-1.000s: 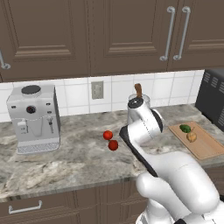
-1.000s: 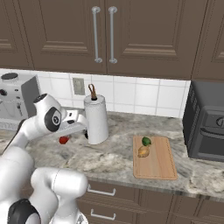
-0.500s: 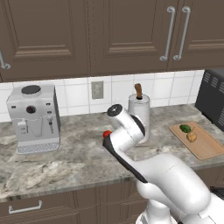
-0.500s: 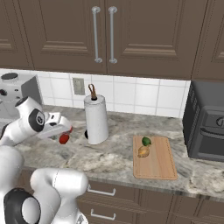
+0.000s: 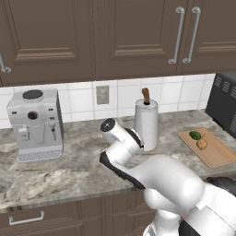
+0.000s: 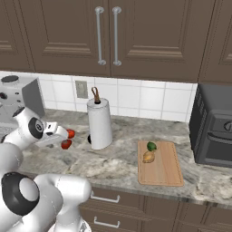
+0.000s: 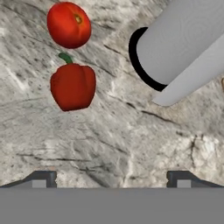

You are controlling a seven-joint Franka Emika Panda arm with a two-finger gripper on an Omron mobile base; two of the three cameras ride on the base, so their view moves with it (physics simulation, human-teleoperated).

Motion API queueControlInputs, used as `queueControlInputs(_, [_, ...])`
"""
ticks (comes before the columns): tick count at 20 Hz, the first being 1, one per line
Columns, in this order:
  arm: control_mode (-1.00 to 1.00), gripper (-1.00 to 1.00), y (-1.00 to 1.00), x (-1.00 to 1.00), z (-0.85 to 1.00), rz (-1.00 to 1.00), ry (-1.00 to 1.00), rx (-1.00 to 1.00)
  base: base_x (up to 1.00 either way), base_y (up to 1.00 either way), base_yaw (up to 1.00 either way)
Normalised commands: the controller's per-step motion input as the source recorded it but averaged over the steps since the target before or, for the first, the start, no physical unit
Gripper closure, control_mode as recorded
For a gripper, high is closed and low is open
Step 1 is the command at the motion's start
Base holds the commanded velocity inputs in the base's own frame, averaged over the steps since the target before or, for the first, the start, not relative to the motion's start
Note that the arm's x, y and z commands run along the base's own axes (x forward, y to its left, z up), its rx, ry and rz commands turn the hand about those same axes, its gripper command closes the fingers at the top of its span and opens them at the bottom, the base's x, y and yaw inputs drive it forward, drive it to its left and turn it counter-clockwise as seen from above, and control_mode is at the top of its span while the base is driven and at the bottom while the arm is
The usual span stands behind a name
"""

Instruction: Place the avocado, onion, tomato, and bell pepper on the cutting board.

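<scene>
In the hand view we found the tomato and the bell pepper lying close together on the bare stone of the counter, the pepper just below the tomato, with the paper towel roll standing to their right. We judged both red pieces light and smooth-skinned, likely to roll or slip under a careless squeeze. The tomato looked the softer of the two, so we reckoned a gentle closing across its middle would suit it. The pepper seemed firmer and lobed, best taken across its broad shoulders below the green stem.

Our pincer hovered over the counter with its tips spread wide and nothing between them. It sat off to one side of the pepper, so it needed to shift across before coming down.

Further right, in the right base view, the cutting board lay flat near the counter's front edge. The avocado and the onion already rested together at its rear left part, leaving most of the board free. The dark oven stood just beyond the board's right side. We judged the roll the main thing to clear on the way over, and the front edge worth respecting with anything round.
</scene>
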Motion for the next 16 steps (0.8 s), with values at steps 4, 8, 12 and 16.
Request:
queueControlInputs(4, [-1.0,-1.0,0.06,0.34,-0.1,0.0,0.08,0.0,0.0,0.0,0.0])
queueControlInputs(8, [-1.0,-1.0,0.05,0.48,-0.08,0.0,0.06,0.01,0.0,0.0,0.0])
queueControlInputs(12, [-1.0,-1.0,0.17,0.38,-0.06,-0.01,0.02,0.01,0.0,0.0,0.0])
queueControlInputs(16, [-1.0,-1.0,0.19,0.28,-0.16,-0.01,0.05,0.01,0.0,0.0,0.0])
